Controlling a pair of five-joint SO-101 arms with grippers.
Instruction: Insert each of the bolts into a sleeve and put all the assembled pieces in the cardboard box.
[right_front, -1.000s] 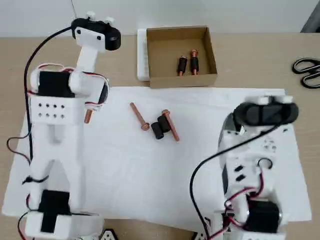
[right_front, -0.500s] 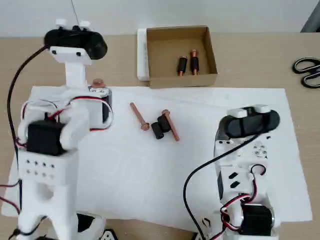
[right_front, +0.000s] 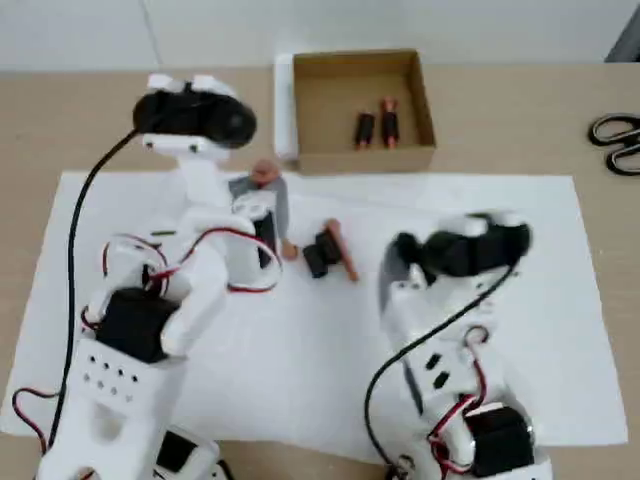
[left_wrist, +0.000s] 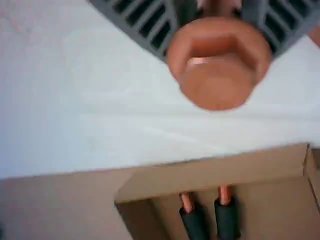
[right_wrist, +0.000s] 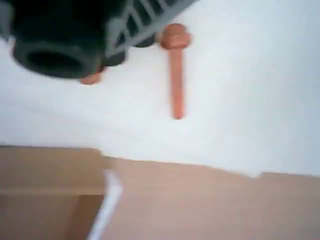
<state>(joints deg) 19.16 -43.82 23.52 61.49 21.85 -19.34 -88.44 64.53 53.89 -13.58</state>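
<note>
1. The left tool (right_front: 262, 190) was clenched on a bolt (right_front: 265, 172) over the white paper sheet (right_front: 300, 350). The bolt's head poked out on the box side, and in the left wrist view it faced the lens.
2. That tool covered most of a loose bolt (right_front: 290, 252). Just the head showed, at the end nearer the arms.
3. Right beside it lay the sleeves (right_front: 318, 258), touching a second loose bolt (right_front: 342, 252), whose head was toward the box and whose shaft slanted back toward the arms.
4. The cardboard box (right_front: 355, 160) sat on the counter (right_front: 60, 110) just past the sheet. Two assembled pieces (right_front: 365, 128) lay in it side by side, running front to back.
5. The right tool (right_front: 395, 268) hung near the sleeves. I couldn't tell if it was gripping anything, since a sleeve was blurry and close in its wrist view.
6. Scissors (right_front: 615, 140) were cut off at the far right edge.
</note>
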